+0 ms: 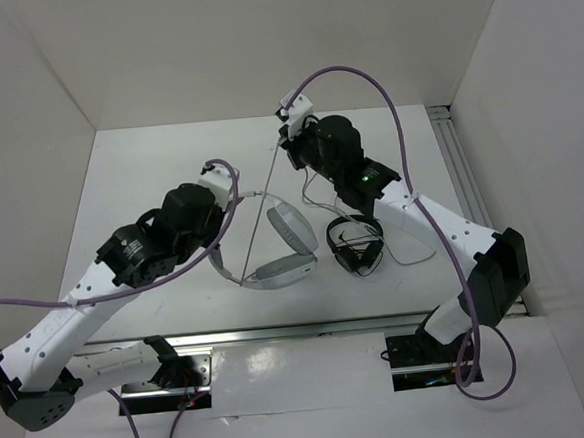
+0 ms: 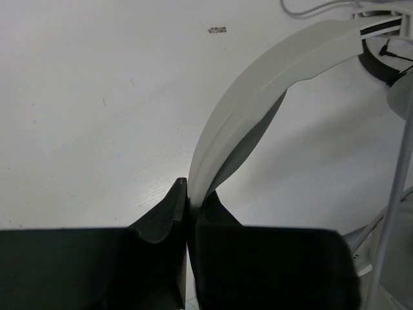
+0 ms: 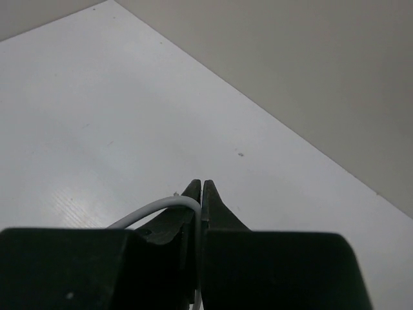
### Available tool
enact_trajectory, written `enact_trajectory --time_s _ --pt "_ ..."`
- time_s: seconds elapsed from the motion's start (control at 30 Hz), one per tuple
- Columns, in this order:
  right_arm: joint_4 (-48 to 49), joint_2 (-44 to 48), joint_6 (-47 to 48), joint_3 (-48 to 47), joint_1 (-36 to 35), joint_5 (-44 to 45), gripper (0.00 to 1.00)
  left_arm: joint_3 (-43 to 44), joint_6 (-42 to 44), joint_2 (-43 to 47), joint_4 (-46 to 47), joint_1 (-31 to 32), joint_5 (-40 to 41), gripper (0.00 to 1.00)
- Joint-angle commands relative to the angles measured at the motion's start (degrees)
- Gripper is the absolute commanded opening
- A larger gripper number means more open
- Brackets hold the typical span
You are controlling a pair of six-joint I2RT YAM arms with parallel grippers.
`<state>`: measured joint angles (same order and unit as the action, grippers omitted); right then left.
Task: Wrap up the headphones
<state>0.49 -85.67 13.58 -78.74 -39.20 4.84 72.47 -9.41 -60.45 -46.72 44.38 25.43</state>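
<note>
step: starting the wrap, we judge | headphones held above desk | our left pincer clamps headband | right pincer pinches cable, stretched taut above | next: we must loop cable round headband without slack or slipping

White-linked, black-jointed arms trail purple cables; the left tool and right tool are black.

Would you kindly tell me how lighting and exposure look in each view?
Top external: even light, faint shadows beside the headphones. Left wrist: the left gripper is a near-black, detail-free mass; the headband throws a soft shadow. Right wrist: the right gripper equally dark, the cable bright.
</note>
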Motion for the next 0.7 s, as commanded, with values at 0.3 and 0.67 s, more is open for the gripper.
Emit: enact_trajectory --time_s 0.3,0.67 --pt "14.42 -5.91 -12.17 3.93 4.84 -21.08 0.00 13.99 -8.25 4.38 -2.07 1.50 -5.85 0.00" --pt "25.35 -9.77 -23.24 12.56 5.36 -26.55 0.00 33.97 -10.01 -2.40 -5.66 1.50 -12.67 0.00"
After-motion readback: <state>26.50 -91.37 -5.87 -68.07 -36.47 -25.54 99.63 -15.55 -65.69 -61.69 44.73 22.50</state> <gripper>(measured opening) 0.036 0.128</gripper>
